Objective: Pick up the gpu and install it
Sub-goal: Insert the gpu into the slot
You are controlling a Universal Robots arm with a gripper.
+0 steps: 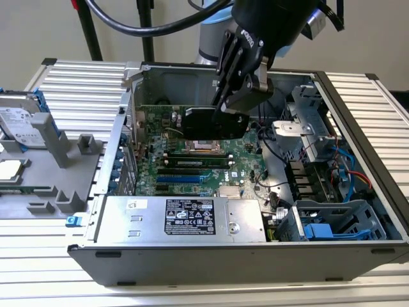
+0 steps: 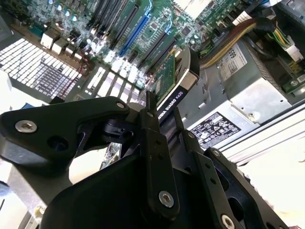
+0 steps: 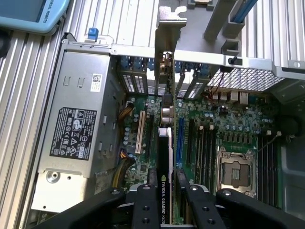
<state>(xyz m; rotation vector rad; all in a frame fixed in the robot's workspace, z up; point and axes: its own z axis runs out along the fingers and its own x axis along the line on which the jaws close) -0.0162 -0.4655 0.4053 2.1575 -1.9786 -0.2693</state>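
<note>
My gripper (image 1: 231,110) is shut on the gpu (image 1: 208,121), a black-shrouded card held inside the open computer case (image 1: 358,115), above the green motherboard (image 1: 192,163). In the first wrist view the gpu (image 3: 165,152) appears edge-on between my fingers (image 3: 145,202), its silver end bracket (image 3: 167,62) pointing toward the case's rear slot openings. It hangs over the row of expansion slots, beside the blue slot (image 3: 180,138). In the second wrist view the gpu (image 2: 177,78) juts out past the gripper (image 2: 164,112) toward the slots. Whether the card touches a slot cannot be told.
A silver power supply (image 1: 185,217) fills the case's front; the same power supply (image 3: 76,129) lies beside the slots. Cables and a drive cage (image 1: 332,220) crowd the exterior view's right. A grey fixture (image 1: 61,160) and a hard drive (image 1: 19,121) sit on the table at the left.
</note>
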